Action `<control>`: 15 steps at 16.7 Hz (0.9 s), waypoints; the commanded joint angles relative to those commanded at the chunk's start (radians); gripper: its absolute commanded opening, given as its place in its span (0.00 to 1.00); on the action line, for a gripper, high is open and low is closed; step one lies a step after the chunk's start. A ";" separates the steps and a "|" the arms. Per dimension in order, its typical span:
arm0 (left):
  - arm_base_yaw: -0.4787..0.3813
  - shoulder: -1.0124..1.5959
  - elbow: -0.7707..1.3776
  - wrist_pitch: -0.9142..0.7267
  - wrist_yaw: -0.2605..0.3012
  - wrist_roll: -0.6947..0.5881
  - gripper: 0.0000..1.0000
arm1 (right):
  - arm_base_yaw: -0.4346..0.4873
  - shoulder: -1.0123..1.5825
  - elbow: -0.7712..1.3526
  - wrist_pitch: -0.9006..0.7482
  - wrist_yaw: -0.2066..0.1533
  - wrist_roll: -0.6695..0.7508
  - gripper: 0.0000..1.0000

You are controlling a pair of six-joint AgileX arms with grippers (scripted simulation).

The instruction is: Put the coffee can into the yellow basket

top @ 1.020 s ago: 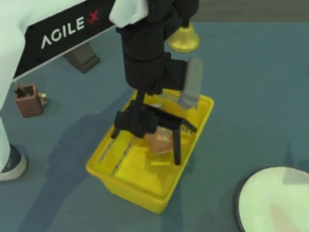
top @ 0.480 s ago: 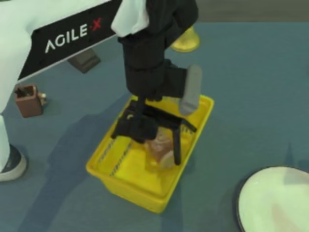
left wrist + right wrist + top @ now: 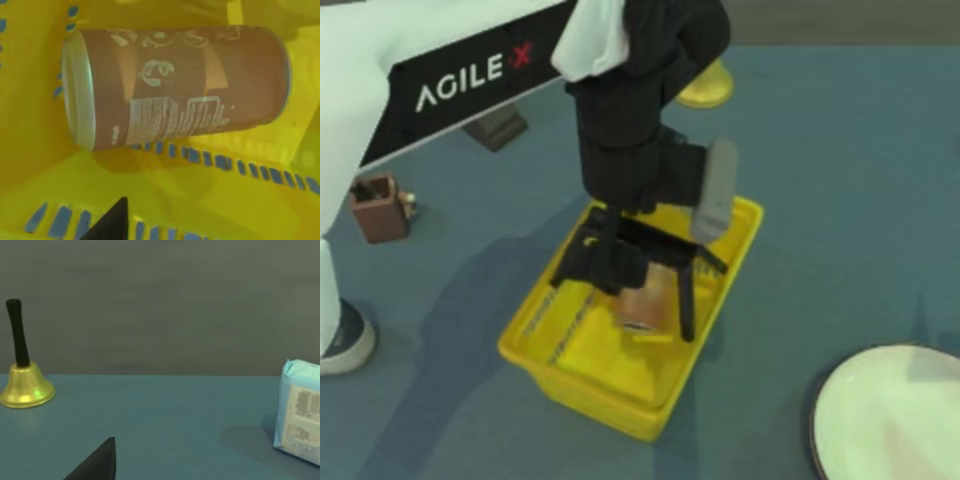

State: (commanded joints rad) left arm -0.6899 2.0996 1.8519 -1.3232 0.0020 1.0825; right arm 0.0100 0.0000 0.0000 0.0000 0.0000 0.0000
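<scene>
Top view: brown holder (image 3: 378, 207) at left; centre, the left gripper (image 3: 610, 265), fingers now apart, hangs over the yellow basket (image 3: 620, 385). The coffee can (image 3: 647, 300), released, has dropped onto its side on the basket floor, so placement appears complete.

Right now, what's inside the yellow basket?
The coffee can lies on its side on the floor of the yellow basket. The left gripper hangs over it, hiding part of the basket interior from above.
</scene>
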 joint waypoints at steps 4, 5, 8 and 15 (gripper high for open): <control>0.000 0.000 0.000 0.000 0.000 0.000 0.47 | 0.000 0.000 0.000 0.000 0.000 0.000 1.00; 0.000 0.000 0.000 0.000 0.000 0.000 0.40 | 0.000 0.000 0.000 0.000 0.000 0.000 1.00; 0.000 0.000 0.000 0.000 0.000 0.000 0.17 | 0.000 0.000 0.000 0.000 0.000 0.000 1.00; 0.000 0.000 0.000 0.000 0.000 0.000 0.00 | 0.000 0.000 0.000 0.000 0.000 0.000 1.00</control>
State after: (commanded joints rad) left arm -0.6899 2.0996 1.8519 -1.3232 0.0020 1.0825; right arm 0.0100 0.0000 0.0000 0.0000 0.0000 0.0000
